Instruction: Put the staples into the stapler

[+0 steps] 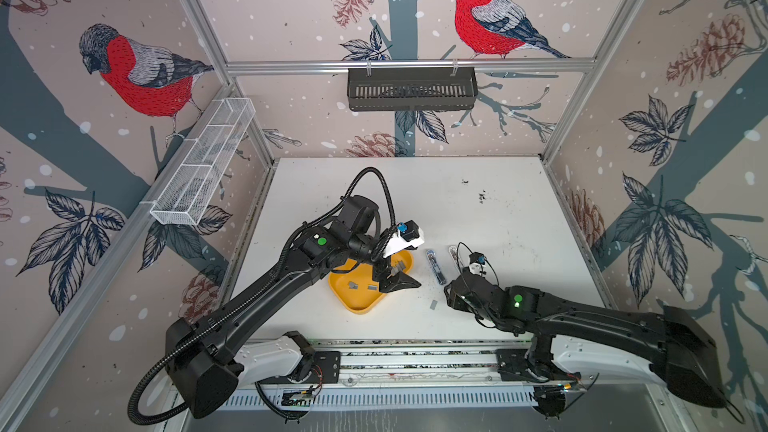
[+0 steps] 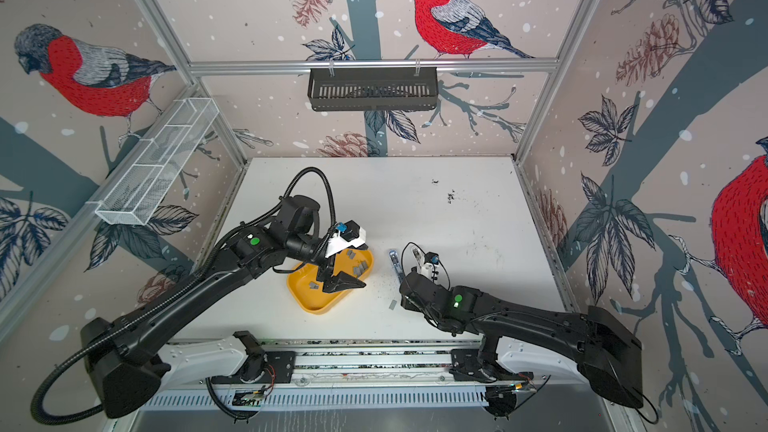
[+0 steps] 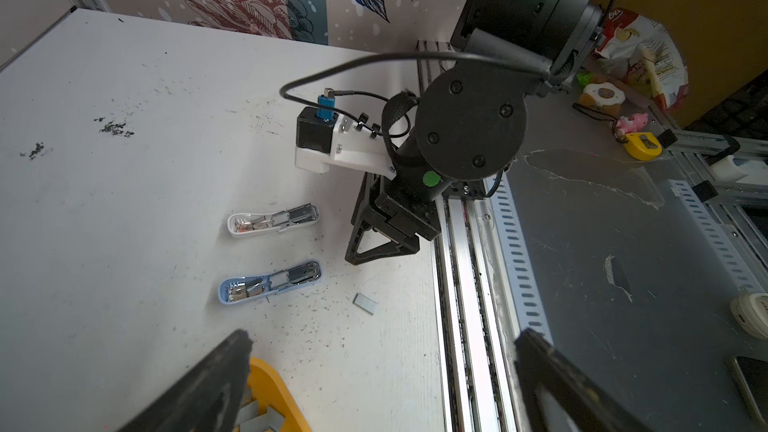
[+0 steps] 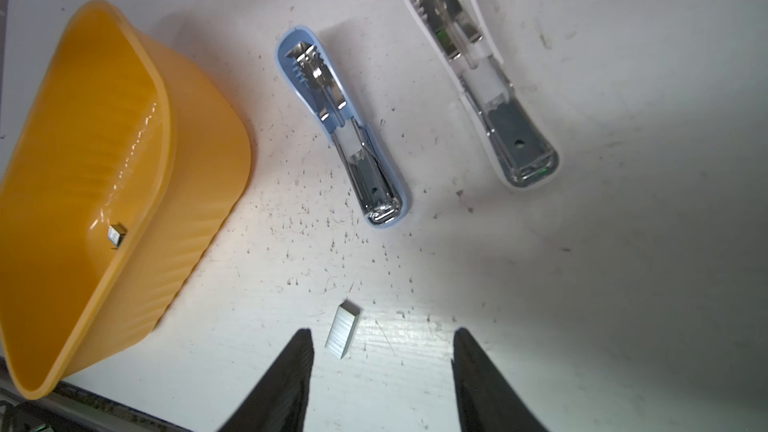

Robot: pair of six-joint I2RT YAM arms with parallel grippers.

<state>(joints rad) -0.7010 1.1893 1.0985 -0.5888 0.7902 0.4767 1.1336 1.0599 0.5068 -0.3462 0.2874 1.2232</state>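
Hidden under its wrist in both top views, the right gripper shows parted, cropped fingers straddling, untouched, a strip of staples near the yellow tray, over which the left gripper gapes wide.

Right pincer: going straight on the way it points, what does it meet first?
Most likely the loose staple strip on the white table: it lies ahead of the right pincer, between the open jaws, off-centre. Depth is unclear; it could touch bare table beside it.
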